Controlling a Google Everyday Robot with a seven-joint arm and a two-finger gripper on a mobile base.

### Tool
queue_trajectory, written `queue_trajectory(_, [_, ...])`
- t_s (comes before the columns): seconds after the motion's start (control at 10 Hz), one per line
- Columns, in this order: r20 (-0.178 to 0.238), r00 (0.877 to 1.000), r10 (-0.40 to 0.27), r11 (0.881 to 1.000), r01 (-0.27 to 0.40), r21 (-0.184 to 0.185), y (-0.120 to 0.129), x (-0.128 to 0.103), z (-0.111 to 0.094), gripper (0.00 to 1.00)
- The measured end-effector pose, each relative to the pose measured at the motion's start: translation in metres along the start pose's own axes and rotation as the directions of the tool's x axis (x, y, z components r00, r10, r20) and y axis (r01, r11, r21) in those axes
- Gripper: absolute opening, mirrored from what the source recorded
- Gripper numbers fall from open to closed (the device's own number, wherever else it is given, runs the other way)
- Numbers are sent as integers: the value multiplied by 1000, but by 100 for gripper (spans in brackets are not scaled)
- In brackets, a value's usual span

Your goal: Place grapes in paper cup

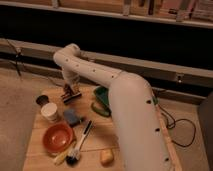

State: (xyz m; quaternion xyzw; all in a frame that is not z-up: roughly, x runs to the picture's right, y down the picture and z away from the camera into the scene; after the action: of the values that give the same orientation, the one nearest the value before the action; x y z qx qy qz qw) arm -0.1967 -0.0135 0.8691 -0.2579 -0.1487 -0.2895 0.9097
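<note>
Jaws, state unclear, hang near the table's [36, 131] back; grapes [42, 100] are held between them.

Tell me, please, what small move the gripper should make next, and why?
Probably slide the gripper sideways until it is over the paper cup. It hangs low over the far part of the table, with the clump in its jaws, and the grapes are not yet in the paper cup.

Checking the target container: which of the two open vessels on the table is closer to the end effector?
The small white paper cup; the end effector is over the table's back edge, and the larger red bowl sits farther forward.
</note>
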Motion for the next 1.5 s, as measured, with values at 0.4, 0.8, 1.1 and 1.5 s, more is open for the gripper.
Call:
queue_trajectory(0.4, [36,994,-103,994,102,28,-49,-54,-7,0])
queue_trajectory(0.8, [80,982,-174,984,171,40,-68,-110,-16,0])
queue_trajectory(1.1, [126,972,-198,980,195,34,-58,-149,-28,0])
queue_trajectory(1.5, [156,962,-224,974,225,9,-47,-182,-38,0])
